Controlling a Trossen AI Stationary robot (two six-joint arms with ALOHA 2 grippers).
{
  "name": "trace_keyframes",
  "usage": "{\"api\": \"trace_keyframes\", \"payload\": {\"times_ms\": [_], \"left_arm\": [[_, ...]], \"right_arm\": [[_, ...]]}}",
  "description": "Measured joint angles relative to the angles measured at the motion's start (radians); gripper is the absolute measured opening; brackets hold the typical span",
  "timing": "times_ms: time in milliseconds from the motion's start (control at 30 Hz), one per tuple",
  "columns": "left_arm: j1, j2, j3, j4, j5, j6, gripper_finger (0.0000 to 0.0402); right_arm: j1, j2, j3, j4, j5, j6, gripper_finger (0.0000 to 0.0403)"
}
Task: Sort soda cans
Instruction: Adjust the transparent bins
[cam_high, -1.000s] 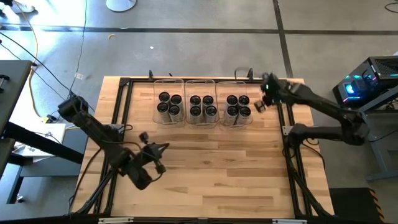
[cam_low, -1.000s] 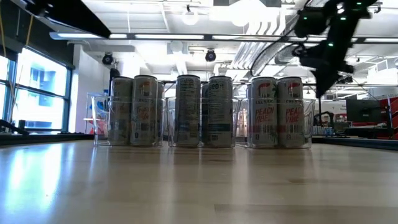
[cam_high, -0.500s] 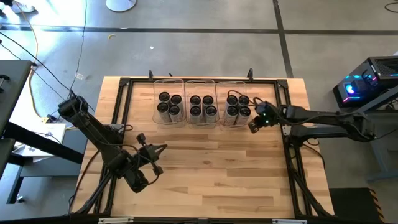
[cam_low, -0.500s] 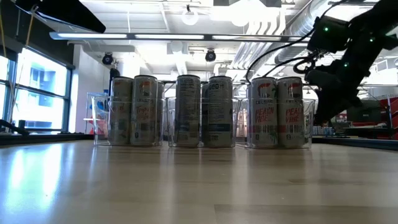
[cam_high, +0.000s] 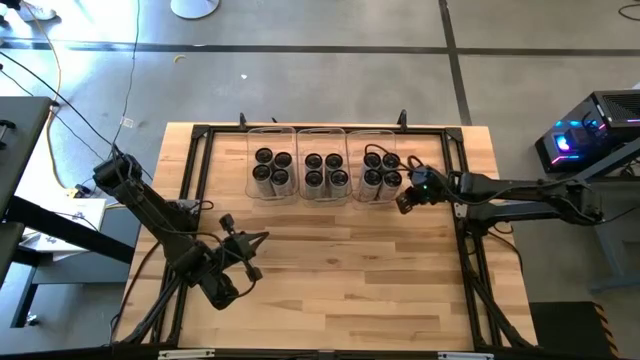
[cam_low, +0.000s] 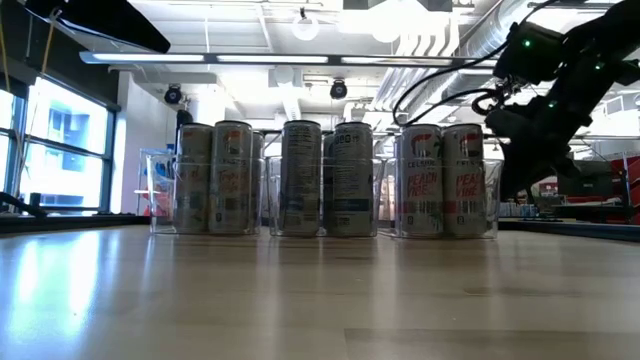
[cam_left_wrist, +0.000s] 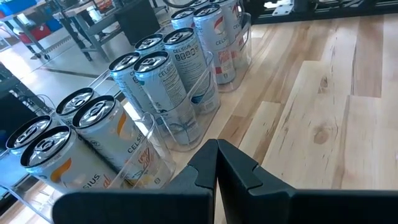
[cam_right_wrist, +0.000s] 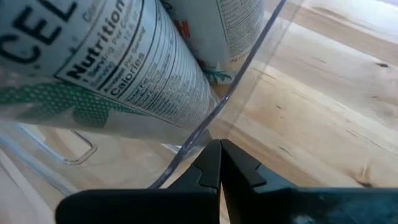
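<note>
From above, a pale wooden table (cam_high: 340, 270) on grey floor carries three clear plastic bins (cam_high: 322, 135), four silvery soda cans (cam_high: 323, 171) in each. Low view: bright ceiling lights. Wrist views: the left gripper (cam_left_wrist: 216, 163) and the right gripper (cam_right_wrist: 219, 163) are closed and empty, the right touching the nearest bin's corner.

- Twelve soda cans (cam_high: 323, 171) are standing on the table, four in each bin.
- Three clear plastic bins (cam_high: 322, 133) are sitting side by side.
- Two grippers, the left gripper (cam_high: 245, 252) and the right gripper (cam_high: 404, 198), are showing.
</note>
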Motion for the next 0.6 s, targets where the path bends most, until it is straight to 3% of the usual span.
{"api": "trace_keyframes", "payload": {"times_ms": [367,600], "left_arm": [[0.0,0.0,0.0,0.0,0.001,0.0,0.0],[0.0,0.0,0.0,0.0,0.005,0.0,0.0]], "right_arm": [[0.0,0.0,0.0,0.039,0.089,0.007,0.0],[0.017,-0.023,0.025,-0.092,0.085,-0.011,0.0]]}}
